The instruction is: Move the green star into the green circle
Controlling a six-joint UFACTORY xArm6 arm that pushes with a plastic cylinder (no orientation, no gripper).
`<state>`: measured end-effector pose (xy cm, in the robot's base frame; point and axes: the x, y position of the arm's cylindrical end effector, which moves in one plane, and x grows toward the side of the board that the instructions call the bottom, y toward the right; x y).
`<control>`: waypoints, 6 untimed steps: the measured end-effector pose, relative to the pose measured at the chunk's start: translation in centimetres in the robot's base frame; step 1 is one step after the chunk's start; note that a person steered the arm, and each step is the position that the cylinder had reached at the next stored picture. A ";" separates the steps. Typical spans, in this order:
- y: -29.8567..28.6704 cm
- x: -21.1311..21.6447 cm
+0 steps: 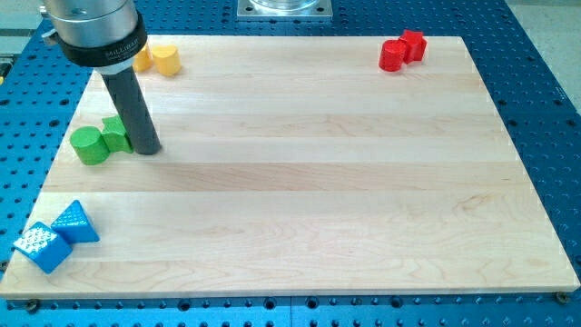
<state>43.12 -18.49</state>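
Here, our small green plastic star block (114,133) sits at the wooden board's (309,182) left edge, touching the green round block (89,145).
It looks light, rigid and quick to slide or spin; we have no fingers, so my tip (145,148) presses its right side, aiming through its middle.

Robotics lab bench: pale wooden tabletop (318,182) sits on a blue perforated mounting plate (536,109) with a regular hole grid; a grey metal arm base (285,8) is bolted at the view's top.
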 end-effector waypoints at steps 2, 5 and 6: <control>5.6 4.4; 7.9 1.8; 6.3 -3.9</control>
